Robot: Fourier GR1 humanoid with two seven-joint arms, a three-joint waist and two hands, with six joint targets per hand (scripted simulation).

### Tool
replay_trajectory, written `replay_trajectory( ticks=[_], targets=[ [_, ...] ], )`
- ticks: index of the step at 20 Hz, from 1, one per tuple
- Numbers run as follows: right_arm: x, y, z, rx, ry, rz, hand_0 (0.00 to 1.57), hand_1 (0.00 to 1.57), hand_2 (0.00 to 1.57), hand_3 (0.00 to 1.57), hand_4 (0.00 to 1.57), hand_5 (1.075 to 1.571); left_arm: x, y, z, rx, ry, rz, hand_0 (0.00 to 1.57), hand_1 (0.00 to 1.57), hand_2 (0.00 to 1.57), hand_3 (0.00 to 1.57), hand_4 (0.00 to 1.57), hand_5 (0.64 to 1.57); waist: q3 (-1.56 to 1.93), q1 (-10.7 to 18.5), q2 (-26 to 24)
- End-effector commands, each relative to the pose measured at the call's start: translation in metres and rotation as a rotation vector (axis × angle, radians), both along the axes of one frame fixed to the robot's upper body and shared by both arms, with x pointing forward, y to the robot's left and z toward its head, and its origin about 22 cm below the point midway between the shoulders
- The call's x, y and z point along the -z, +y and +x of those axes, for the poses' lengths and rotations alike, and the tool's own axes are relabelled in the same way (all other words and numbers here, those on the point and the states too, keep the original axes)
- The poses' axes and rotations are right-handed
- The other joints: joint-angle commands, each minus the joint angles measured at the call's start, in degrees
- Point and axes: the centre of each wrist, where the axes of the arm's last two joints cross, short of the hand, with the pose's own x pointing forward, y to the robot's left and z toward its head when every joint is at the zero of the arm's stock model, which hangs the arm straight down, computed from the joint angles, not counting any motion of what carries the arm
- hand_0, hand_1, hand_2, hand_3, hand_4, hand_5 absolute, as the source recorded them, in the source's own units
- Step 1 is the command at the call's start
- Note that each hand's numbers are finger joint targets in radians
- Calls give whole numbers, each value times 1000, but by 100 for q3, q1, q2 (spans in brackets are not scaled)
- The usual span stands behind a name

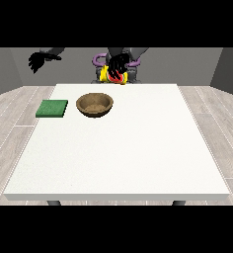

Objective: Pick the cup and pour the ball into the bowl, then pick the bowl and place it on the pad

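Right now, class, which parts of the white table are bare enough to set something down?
Bare: the table right of the wooden bowl and all its near part. Crowded: the far left, where the green pad lies beside the bowl.

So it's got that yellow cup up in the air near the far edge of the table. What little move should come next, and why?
Probably carry the cup forward and toward the view's left until it hangs over the wooden bowl, then tip it. The hand at the view's right holds the cup behind the table's far edge, not above the bowl, so pouring now would likely miss it.
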Motion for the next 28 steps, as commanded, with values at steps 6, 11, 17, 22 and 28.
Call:
replay_trajectory(
  ticks=[6, 11, 17, 22, 28],
  targets=[
    [-11, 2, 14, -21, -3, 4, 0, 0, 0, 0, 0, 1571, 7, -23, -4, 60, -96, 567, 1479, 1479, 1571, 1571, 1474, 1234, -8, -103, -52],
    [-2, -24, -5, 41, -5, -16, 0, 0, 0, 0, 0, 1571, 9, -65, -25, 145, -122, 619, 1446, 1446, 1571, 1571, 1530, 1131, -8, 322, 79],
    [11, 2, -7, 27, 76, 24, 0, 0, 0, 0, 0, 1569, -7, -26, -7, 28, -20, 146, 1480, 1480, 1571, 1571, 1495, 1222, -34, 335, -122],
    [16, 5, -10, 105, 93, 48, 0, 0, 0, 0, 0, 1567, -11, 4, -6, -154, 18, -486, 1236, 1236, 1543, 1425, 1513, 1196, -84, 869, -101],
    [9, 40, 14, 60, 6, 76, 0, 0, 0, 0, 354, 1567, 7, 26, -26, -256, 105, -1162, 0, 0, 0, 0, 419, 1561, -165, 675, 707]
  ],
)
